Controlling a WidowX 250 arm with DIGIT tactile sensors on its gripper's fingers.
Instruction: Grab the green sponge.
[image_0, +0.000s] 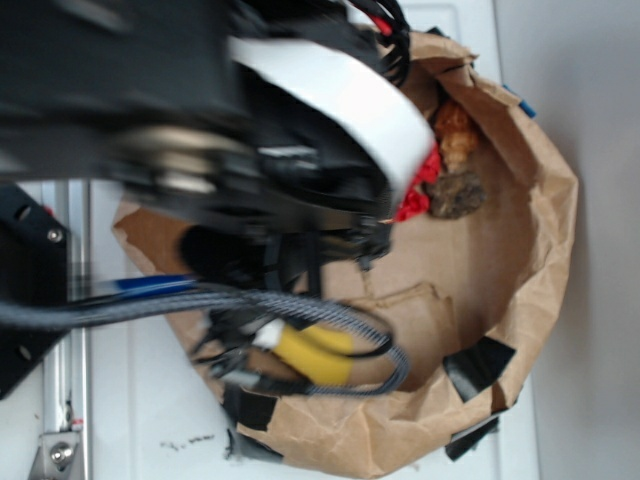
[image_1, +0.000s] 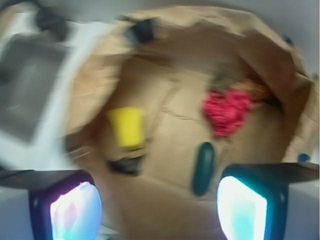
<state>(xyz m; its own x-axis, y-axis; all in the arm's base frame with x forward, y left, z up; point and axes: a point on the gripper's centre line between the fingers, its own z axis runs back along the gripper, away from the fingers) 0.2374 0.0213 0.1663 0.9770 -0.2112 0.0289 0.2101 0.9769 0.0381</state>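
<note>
Both views are blurred, and our arm (image_0: 250, 130) hides much of the bag (image_0: 540, 200). We count one yellow block on the bag floor's left, one green sponge (image_1: 204, 167), one red wad (image_1: 227, 111). Our gripper (image_1: 159, 210) hangs spread wide, empty

Brown paper bag (image_1: 165, 140), dark green sponge (image_1: 204, 168), red wad (image_1: 227, 112) (both lying inside)

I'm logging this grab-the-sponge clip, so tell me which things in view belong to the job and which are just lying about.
Part of the job:
- dark green sponge, lying on the paper floor, not yet held
- gripper, fingers apart, nothing between them

Just lying about:
- yellow block
- red wad
- brownish lumps beside the wad
- brown paper bag wall around everything
</note>
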